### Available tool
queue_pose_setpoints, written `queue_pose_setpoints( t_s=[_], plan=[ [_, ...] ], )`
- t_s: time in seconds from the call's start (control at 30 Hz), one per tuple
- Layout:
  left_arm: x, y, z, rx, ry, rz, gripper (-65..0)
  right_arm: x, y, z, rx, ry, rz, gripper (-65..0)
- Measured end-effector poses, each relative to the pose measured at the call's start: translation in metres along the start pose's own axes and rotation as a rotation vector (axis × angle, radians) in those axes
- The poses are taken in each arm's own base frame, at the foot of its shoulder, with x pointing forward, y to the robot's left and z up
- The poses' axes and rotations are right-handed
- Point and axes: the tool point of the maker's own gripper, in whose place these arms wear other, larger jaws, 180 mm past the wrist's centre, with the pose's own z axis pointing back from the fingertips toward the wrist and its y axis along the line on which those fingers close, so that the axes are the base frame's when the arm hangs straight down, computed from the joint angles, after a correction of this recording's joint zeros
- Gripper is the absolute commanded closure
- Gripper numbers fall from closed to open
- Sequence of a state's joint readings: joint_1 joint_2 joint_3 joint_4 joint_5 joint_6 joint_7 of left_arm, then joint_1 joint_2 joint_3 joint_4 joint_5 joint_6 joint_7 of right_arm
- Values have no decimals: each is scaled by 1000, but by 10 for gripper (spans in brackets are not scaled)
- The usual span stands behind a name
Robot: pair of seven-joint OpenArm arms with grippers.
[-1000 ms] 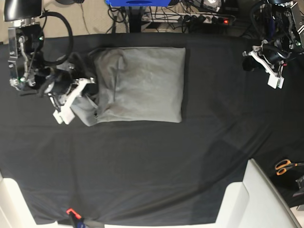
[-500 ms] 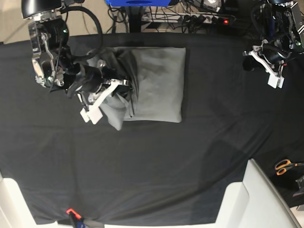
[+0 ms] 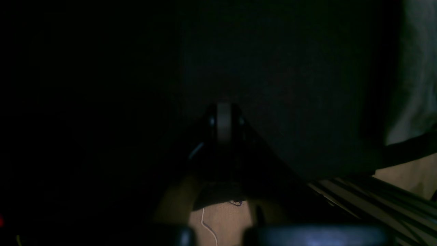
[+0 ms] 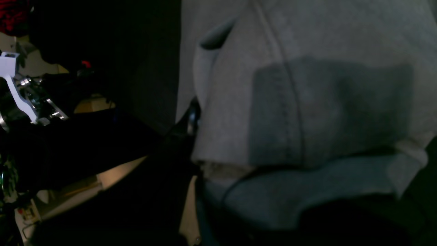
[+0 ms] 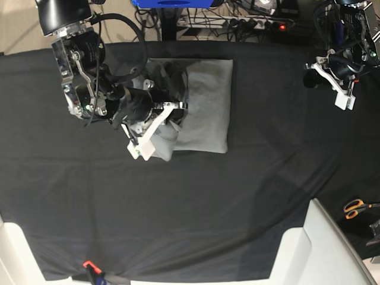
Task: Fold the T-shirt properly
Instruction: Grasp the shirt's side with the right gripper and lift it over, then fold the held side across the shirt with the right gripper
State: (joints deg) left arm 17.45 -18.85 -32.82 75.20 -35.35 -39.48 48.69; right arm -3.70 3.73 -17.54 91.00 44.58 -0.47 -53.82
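Black table cloth (image 5: 196, 208) spread wide across the whole surface, cables and a power strip (image 5: 249, 24) along the far edge, orange-handled scissors (image 5: 356, 208) off at one corner. Grey T-shirt (image 5: 205, 107) lying folded towards the far side, one edge pinched and lifted by the right gripper (image 5: 155, 133). Left gripper (image 5: 339, 89) clenched on nothing, hovering well apart over bare cloth.

The T-shirt (image 5: 205, 104) is light grey, soft and wrinkled, folded into a rough rectangle on the far middle of the table. Its left side is lifted and carried over the flat part, bunched in loose folds; a stitched hem (image 4: 290, 102) shows in the right wrist view
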Motion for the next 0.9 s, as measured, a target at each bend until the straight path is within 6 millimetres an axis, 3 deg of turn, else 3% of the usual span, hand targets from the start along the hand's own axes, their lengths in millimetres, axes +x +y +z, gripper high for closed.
queue_pose_setpoints(
  t_s=[0.2,0.37,0.53,0.67,0.73,0.9],
  plan=[
    [0,0,0,0,0,0,0,3,3,-8,10,6,-14,-6],
    [0,0,0,-1,0,1,0,-9,19,-25,37,33,31,-6],
    [0,0,0,1,0,-1,0,-17,6,-29,8,51,18,-8],
    [0,0,0,1,0,-1,0,-14,9,-30,13,40,22,-18],
    [0,0,0,1,0,-1,0,-15,10,-30,16,47,24,-95],
    [1,0,0,1,-1,-1,0,-9,12,-30,20,38,31,-375]
  ],
)
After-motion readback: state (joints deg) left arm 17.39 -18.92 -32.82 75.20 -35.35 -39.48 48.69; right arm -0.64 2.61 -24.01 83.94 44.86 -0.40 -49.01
